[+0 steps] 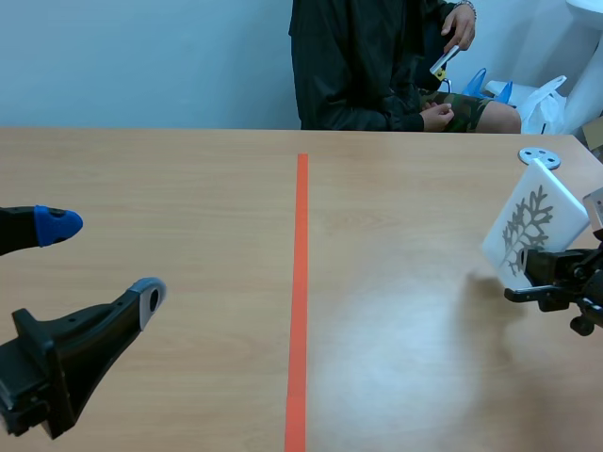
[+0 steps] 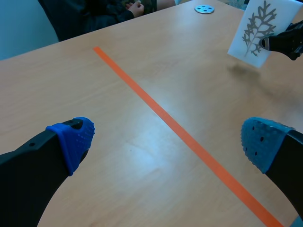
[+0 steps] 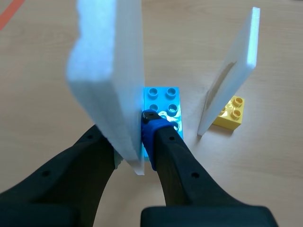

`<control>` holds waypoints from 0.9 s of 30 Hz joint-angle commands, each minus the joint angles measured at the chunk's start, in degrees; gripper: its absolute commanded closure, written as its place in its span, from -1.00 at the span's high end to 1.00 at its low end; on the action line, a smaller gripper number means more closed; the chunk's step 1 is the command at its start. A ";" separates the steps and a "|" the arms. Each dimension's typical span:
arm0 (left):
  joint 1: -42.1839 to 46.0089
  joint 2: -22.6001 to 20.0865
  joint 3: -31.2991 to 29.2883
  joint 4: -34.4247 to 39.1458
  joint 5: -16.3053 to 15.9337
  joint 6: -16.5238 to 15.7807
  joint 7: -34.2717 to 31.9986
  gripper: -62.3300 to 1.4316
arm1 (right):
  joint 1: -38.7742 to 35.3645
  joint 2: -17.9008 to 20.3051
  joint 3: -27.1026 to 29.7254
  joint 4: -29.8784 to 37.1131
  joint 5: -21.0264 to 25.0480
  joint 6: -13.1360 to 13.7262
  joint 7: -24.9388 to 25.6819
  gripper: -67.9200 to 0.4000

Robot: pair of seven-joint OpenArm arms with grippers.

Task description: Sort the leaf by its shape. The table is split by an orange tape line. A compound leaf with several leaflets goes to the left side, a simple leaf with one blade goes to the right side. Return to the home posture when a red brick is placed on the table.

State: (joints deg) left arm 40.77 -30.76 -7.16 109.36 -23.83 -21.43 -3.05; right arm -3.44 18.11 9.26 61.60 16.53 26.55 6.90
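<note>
- The card [image 1: 532,224], white with a grey leaf [image 1: 528,228] of many branching lobes printed on it, is held off the table [image 1: 188,188] on the right side of the tape [image 1: 300,301], close to the table's right edge. It tilts, its top leaning away from the robot, and it throws a faint shadow on the wood below.
- The right gripper [image 3: 128,132] is clamped on the card's lower edge, one finger on each face; from the wrist the card shows edge-on between the fingers.
- A blue brick [image 3: 162,105] sits just past the right fingertip, against the card's foot. I cannot tell whether it is joined to the card.
- Beside it, apart from the held card, a second card [image 3: 234,71] stands upright with a yellow brick [image 3: 229,112] touching its base.
- A broad stretch of tabletop lies between the held card and the tape, which runs straight from the near edge to the far edge.
- A round metal disc [image 1: 539,156] with holes lies flat beyond the card, near the table's far right corner.
- The left gripper [image 1: 104,261] hangs low over the left half, near the table's near left corner and well apart from the tape, fingers spread wide and holding nothing.
- A person [image 1: 377,66] sits past the far edge, right of the tape's end, with a small object in one raised hand [image 1: 459,25].
</note>
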 commanded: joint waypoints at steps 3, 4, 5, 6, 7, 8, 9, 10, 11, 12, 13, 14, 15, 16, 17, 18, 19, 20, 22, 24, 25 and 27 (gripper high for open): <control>0.13 0.42 0.15 0.83 -0.37 -0.13 -0.28 1.00 | 2.71 1.07 -0.22 -2.19 0.44 -0.61 1.62 -0.95; 0.13 0.42 0.15 0.83 -0.37 -0.13 -0.31 1.00 | 3.15 1.07 -0.22 -2.97 0.37 -0.68 1.97 -0.95; 0.13 0.42 0.15 0.83 -0.37 -0.13 -0.28 1.00 | 3.41 1.07 -0.22 -3.69 0.22 -1.07 2.10 -0.95; 0.13 0.42 0.15 0.83 -0.37 -0.13 -0.31 1.00 | 3.61 1.07 -0.22 -4.24 0.20 -1.73 2.23 -0.95; 0.13 0.42 0.15 0.83 -0.37 -0.13 -0.31 1.00 | 3.63 1.07 -0.22 -4.57 0.20 -2.36 2.54 -0.95; 0.13 0.42 0.15 0.83 -0.37 -0.13 -0.24 1.00 | 3.61 1.07 -0.22 -4.72 0.20 -3.06 2.67 -0.95; 0.13 0.42 0.15 0.83 -0.37 -0.13 -0.15 1.00 | 3.58 1.07 -0.22 -4.94 0.20 -3.28 2.67 -0.95; 0.13 0.42 0.15 0.83 -0.37 -0.13 -0.15 1.00 | 3.56 1.09 -0.22 -5.07 0.20 -3.50 2.64 -0.95; 0.13 0.42 0.15 0.83 -0.37 -0.13 -0.15 1.00 | 3.48 1.09 -0.22 -5.11 0.20 -4.04 2.60 -0.95; 0.13 0.42 0.15 0.83 -0.37 -0.13 -0.15 1.00 | 3.43 1.07 -0.22 -5.11 0.20 -4.59 2.60 -0.95; 0.13 0.42 0.15 0.83 -0.37 -0.13 -0.15 1.00 | 3.43 1.07 -0.22 -5.11 0.20 -4.76 2.60 -0.95; 0.13 0.42 0.15 0.83 -0.37 -0.13 -0.15 1.00 | 3.43 1.07 -0.22 -5.11 0.20 -4.76 2.60 -0.95; 0.13 0.42 0.15 0.83 -0.37 -0.13 -0.15 1.00 | 3.43 1.07 -0.22 -5.11 0.20 -4.76 2.60 -0.95; 0.13 0.42 0.15 0.83 -0.37 -0.13 -0.15 1.00 | 3.43 1.07 -0.22 -5.11 0.20 -4.76 2.60 -0.95; 0.13 0.42 0.15 0.83 -0.37 -0.13 -0.15 1.00 | 3.43 1.07 -0.22 -5.11 0.20 -4.76 2.58 -0.94; 0.13 0.42 0.15 0.83 -0.37 -0.13 -0.15 1.00 | 3.43 1.07 -0.22 -5.11 0.20 -4.76 2.43 -0.91; 0.13 0.42 0.15 0.83 -0.37 -0.13 -0.15 1.00 | 3.41 1.05 -0.22 -5.11 0.20 -4.76 2.40 -0.91; 0.13 0.42 0.15 0.83 -0.37 -0.13 -0.15 1.00 | 3.37 1.05 -0.22 -5.11 0.20 -4.76 2.36 -0.91; 0.13 0.42 0.15 0.83 -0.37 -0.13 -0.13 1.00 | 3.28 1.05 -0.22 -5.11 0.20 -4.74 2.27 -0.91; 0.13 0.42 0.15 0.83 -0.37 -0.13 -0.13 1.00 | 3.23 1.05 -0.22 -5.11 0.20 -4.74 2.23 -0.87; 0.13 0.42 0.15 0.83 -0.37 -0.13 -0.13 1.00 | 3.23 1.05 -0.22 -5.11 0.20 -4.74 2.21 -0.82; 0.13 0.42 0.15 0.83 -0.37 -0.13 -0.13 1.00 | 3.23 1.05 -0.22 -5.11 0.20 -4.74 1.99 -0.71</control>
State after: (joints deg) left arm 40.77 -30.76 -7.16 109.36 -23.83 -21.45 -2.39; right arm -0.69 18.11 9.21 55.44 16.29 21.82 8.43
